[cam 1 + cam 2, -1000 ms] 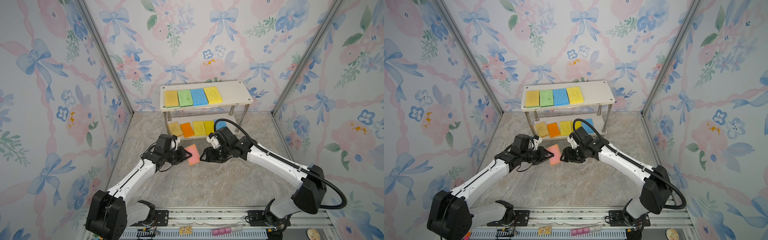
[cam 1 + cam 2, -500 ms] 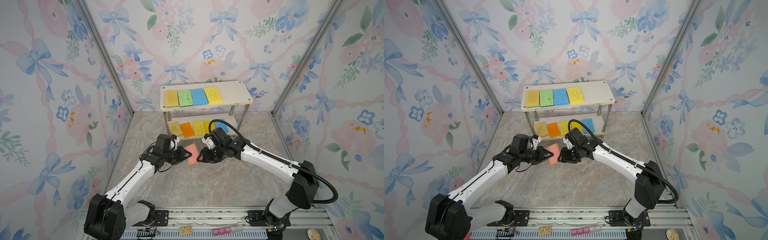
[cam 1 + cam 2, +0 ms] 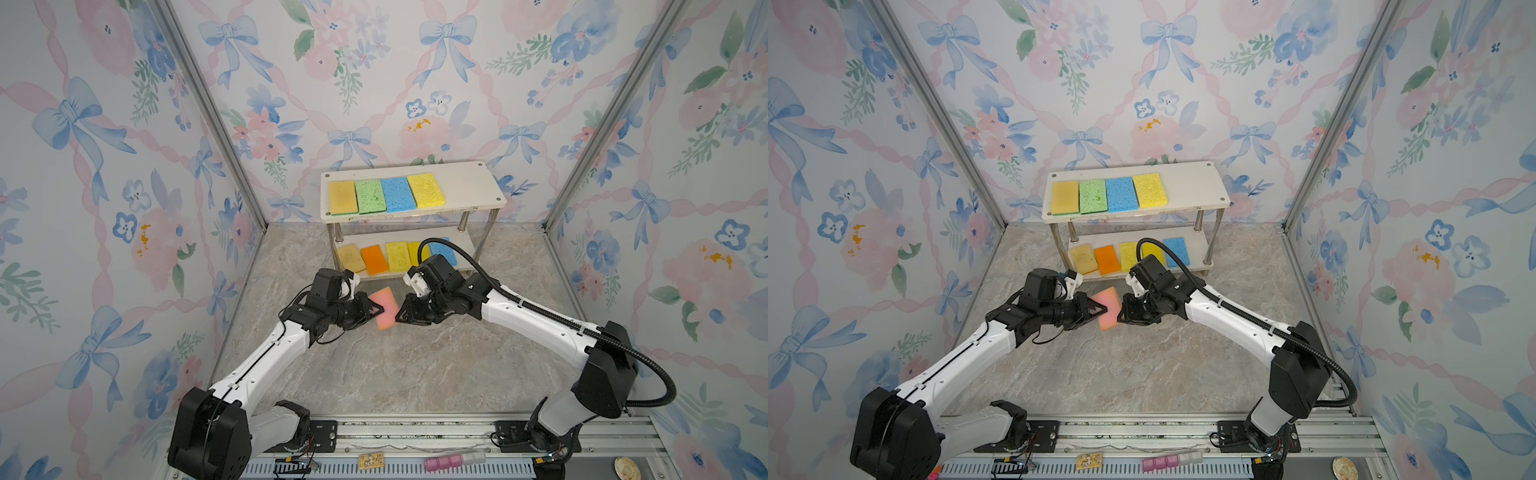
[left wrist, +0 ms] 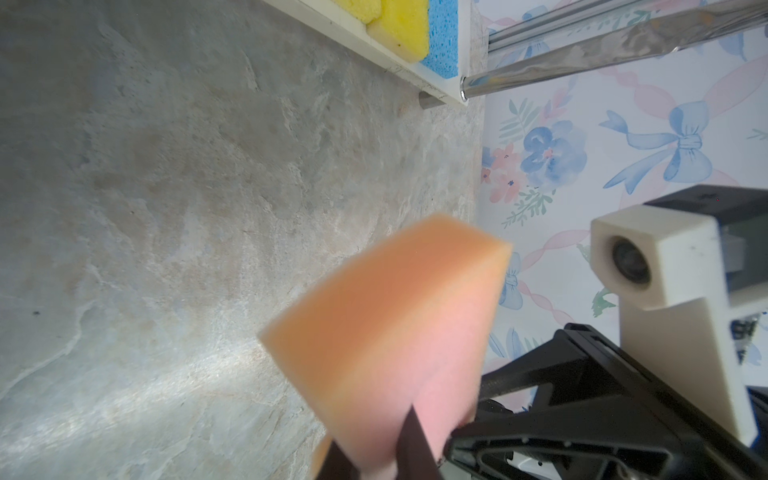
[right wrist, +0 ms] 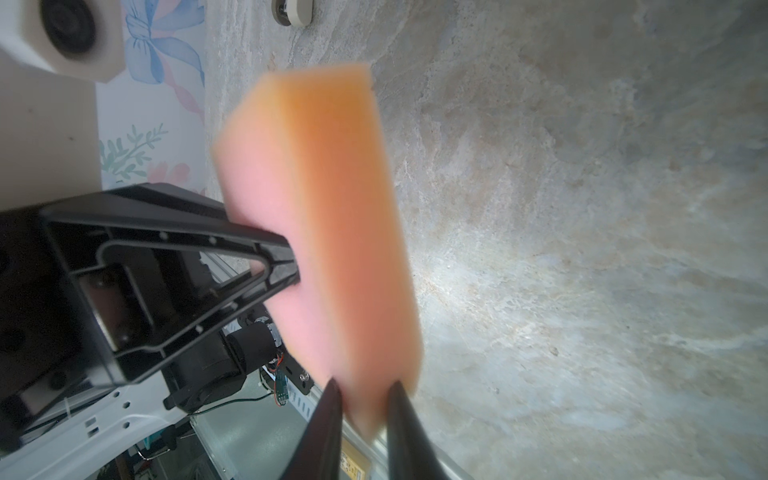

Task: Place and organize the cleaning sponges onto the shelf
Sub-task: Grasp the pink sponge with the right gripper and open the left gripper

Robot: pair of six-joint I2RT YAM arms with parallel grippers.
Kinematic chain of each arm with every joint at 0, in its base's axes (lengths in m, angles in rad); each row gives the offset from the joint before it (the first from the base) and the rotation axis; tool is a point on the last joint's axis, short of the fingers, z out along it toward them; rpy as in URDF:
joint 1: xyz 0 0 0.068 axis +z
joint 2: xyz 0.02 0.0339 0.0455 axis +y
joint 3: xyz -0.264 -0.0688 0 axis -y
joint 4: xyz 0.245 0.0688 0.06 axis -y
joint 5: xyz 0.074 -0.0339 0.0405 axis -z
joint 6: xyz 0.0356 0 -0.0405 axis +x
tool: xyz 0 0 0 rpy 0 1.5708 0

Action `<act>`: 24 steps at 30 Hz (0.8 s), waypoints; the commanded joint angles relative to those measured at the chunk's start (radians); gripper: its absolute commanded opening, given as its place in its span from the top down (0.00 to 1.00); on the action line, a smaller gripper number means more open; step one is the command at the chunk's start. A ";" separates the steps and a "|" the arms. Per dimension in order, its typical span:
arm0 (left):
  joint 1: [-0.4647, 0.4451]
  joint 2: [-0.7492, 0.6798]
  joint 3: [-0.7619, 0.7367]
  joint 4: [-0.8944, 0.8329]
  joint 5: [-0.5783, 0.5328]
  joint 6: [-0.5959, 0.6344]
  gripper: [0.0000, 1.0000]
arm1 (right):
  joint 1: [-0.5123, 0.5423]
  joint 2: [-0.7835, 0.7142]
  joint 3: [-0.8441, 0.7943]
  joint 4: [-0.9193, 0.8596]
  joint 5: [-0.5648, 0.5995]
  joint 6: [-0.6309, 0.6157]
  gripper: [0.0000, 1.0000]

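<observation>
**A:** Which step is in hand?

**B:** A hand-over, I'd judge. The pink sponge point(image 3: 384, 308) hangs in the air in front of the shelf point(image 3: 469, 183), above the marbled tabletop point(image 3: 415, 365) and touching neither. The left gripper point(image 3: 374, 310) is clamped on one end, and the right gripper point(image 3: 400, 316) straddles the opposite end.

**A:** Is the right one really gripping?

**B:** In the right wrist view its fingers point(image 5: 326, 432) lie against both faces, so I read it as closed on the sponge (the foam is blurred there, so I can't vouch for how firm the pinch is).

**A:** And the other sponges?

**B:** Nine are on the shelf. The upper board has the tan-yellow sponge point(image 3: 343, 198), green sponge point(image 3: 370, 196), blue sponge point(image 3: 398, 194) and yellow sponge point(image 3: 425, 190) side by side. The lower row point(image 3: 374, 259) holds five, partly hidden behind the right arm.

**A:** What does the next move call for?

**B:** The left jaws should let go only once the right hold is sure. Then the sponge probably belongs on the bare stretch of the upper board beside the yellow sponge, laid flat and square with the row. The carry must clear the board's front edge.

**A:** Any brand or writing?

**B:** Nothing readable on the sponges or the shelf. A small yellow card point(image 3: 371, 460) lies at the rig's near edge, too small to make out.
</observation>
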 commanded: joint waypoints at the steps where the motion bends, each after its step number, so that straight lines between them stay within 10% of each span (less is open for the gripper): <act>1: -0.006 0.000 0.009 0.021 0.026 -0.007 0.87 | 0.012 0.007 0.030 -0.002 -0.010 0.002 0.83; 9: -0.006 -0.004 0.015 0.020 0.027 -0.006 0.71 | 0.011 -0.013 0.034 -0.044 0.020 -0.010 0.92; 17: 0.000 -0.040 0.059 0.021 -0.005 -0.015 0.10 | -0.007 -0.082 0.000 -0.089 0.081 -0.024 0.94; 24: 0.060 -0.086 0.036 0.021 -0.028 -0.029 0.02 | -0.076 -0.220 -0.062 -0.194 0.115 -0.058 0.94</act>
